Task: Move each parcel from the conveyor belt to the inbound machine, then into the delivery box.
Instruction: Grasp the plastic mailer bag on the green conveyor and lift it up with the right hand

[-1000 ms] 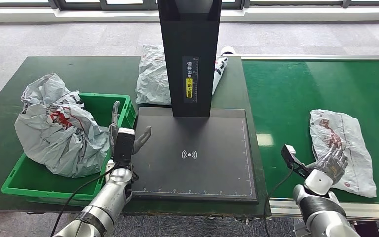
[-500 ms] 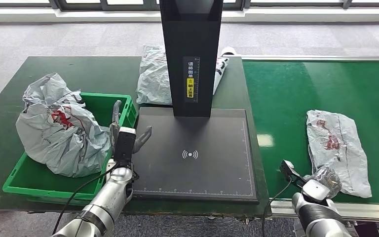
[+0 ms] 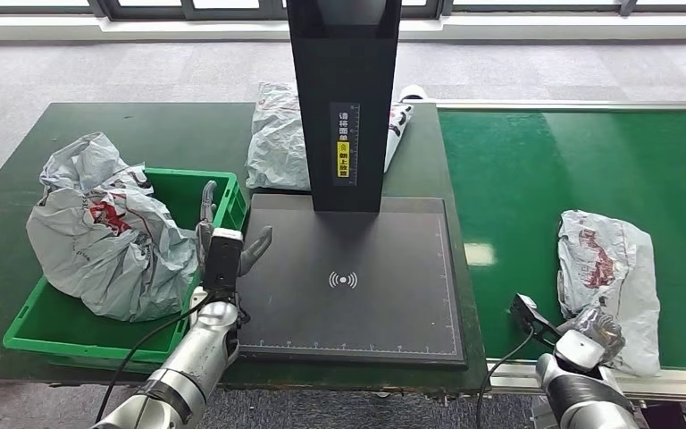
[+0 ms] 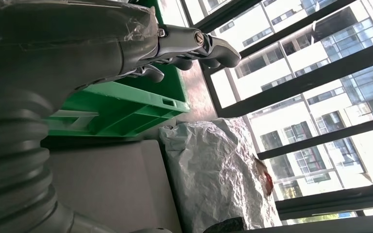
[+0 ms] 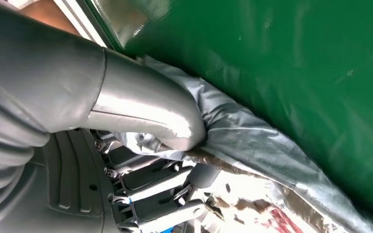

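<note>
Over on the green conveyor belt (image 3: pixel 536 170) the grey parcel (image 3: pixel 609 268) lies crumpled near the front edge, and the right hand (image 3: pixel 595 325) has hold of its near end: in the right wrist view the thick thumb presses down into the plastic while the darker fingers (image 5: pixel 165 194) curl under a fold of the parcel (image 5: pixel 272 145), so the film is pinched between them. The left hand (image 3: pixel 225 241) stands upright between the green delivery box (image 3: pixel 183 188) and the black plate of the inbound machine (image 3: pixel 357 277), fingers (image 4: pixel 194 43) spread apart with nothing in them. A bulky grey bag (image 3: pixel 107 232) lies in the box and spills over its left rim. Another wrapped parcel (image 3: pixel 277 134) lies on the dark green surface (image 3: pixel 143 125) behind the machine's black column (image 3: pixel 344 89), partly hidden by it
</note>
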{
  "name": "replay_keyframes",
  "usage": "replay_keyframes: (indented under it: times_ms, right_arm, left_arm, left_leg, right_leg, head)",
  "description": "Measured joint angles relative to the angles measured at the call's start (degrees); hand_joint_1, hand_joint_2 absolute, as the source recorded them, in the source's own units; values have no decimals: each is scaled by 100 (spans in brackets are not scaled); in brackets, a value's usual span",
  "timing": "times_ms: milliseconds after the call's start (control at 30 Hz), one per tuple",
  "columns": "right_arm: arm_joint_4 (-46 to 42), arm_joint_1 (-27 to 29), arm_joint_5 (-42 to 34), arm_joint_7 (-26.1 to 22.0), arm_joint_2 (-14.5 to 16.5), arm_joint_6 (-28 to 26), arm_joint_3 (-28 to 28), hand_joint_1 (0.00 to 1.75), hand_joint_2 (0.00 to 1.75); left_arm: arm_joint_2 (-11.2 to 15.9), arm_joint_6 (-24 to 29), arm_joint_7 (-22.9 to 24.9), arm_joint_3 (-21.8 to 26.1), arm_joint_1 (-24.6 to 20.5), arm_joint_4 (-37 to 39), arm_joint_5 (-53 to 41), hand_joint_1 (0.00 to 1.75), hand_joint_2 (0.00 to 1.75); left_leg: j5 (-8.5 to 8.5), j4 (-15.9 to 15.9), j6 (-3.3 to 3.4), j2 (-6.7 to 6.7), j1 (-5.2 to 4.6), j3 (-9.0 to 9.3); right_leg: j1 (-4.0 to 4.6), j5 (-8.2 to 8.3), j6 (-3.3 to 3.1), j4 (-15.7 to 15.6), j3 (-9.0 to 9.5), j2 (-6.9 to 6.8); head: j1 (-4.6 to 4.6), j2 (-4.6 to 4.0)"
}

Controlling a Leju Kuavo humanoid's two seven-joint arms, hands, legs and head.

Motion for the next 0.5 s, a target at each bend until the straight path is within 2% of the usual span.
replay_keyframes:
  times_ms: [200, 333, 400, 500]
  right_arm:
    - [-199, 26, -136, -562, 87, -1000, -60, 175, 175]
    - [-775, 59, -674, -1736, 345, -1873, -111, 175, 175]
    - [-1136, 67, -1170, -2400, 530, -1920, -113, 175, 175]
    - [-1789, 111, -2077, -3541, 892, -1701, 24, 175, 175]
  left_arm:
    - [1, 7, 0, 122, 90, -121, -18, 0, 175]
    - [10, 55, -8, 217, 174, -227, -120, 0, 175]
    - [11, 96, -10, 257, 195, -266, -189, 0, 175]
    - [11, 180, -10, 281, 215, -299, -349, 0, 175]
  left_leg:
    - [0, -1, -1, 3, 0, -3]
    - [0, -2, -2, 15, 2, -2]
    - [2, -3, -4, 17, 5, -3]
    - [6, -6, -10, 17, 8, -5]
  right_leg:
    - [0, 0, -1, 1, -4, 6]
    - [2, 2, -3, 3, -9, 21]
    - [4, 3, -4, 3, -10, 23]
    - [6, 4, -7, 5, -16, 24]
  head:
    - [0, -1]
    - [-1, -1]
    - [-1, 0]
    - [-1, -1]
